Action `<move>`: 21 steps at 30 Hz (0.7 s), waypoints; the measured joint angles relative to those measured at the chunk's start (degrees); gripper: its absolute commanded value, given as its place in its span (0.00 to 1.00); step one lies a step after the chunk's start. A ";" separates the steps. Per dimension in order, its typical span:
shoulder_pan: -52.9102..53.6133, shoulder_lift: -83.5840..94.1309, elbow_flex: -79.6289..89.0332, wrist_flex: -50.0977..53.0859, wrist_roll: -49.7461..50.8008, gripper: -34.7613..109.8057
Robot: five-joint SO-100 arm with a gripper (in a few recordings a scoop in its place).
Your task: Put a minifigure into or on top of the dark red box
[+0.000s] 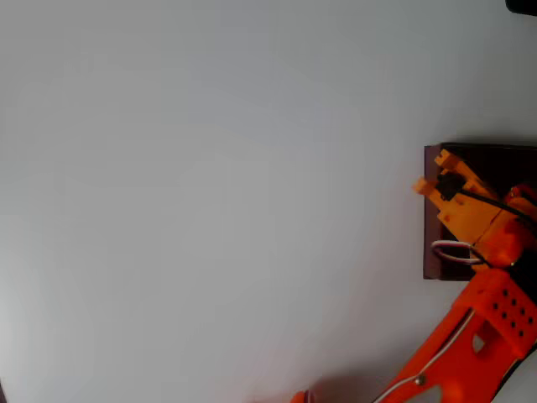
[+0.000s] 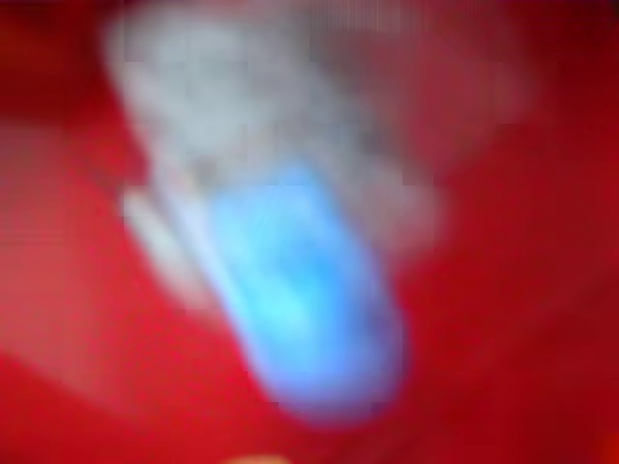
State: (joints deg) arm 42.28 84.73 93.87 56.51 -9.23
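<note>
The dark red box (image 1: 433,252) sits at the right edge of the overhead view, partly cut off by the frame. My orange gripper (image 1: 437,174) hangs over the box's upper left part, with one fingertip (image 1: 419,186) poking out past the left wall. The wrist view is heavily blurred. It shows the minifigure (image 2: 300,300) very close, as a bright blue end with a pale grey smear above it, against the red of the box (image 2: 527,367). The blur hides whether the fingers hold the figure or whether it lies on the box.
A plain white table (image 1: 210,201) spreads across the left and middle of the overhead view. The orange arm (image 1: 470,344) comes in from the bottom right corner. A small dark object (image 1: 522,5) sits at the top right corner.
</note>
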 measured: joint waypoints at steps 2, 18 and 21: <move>-0.09 0.18 1.23 -0.62 -1.41 0.39; -40.25 54.32 37.00 10.46 -9.14 0.24; -50.10 68.99 45.09 11.07 -6.06 0.24</move>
State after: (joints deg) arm -7.82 153.72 138.96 67.59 -15.29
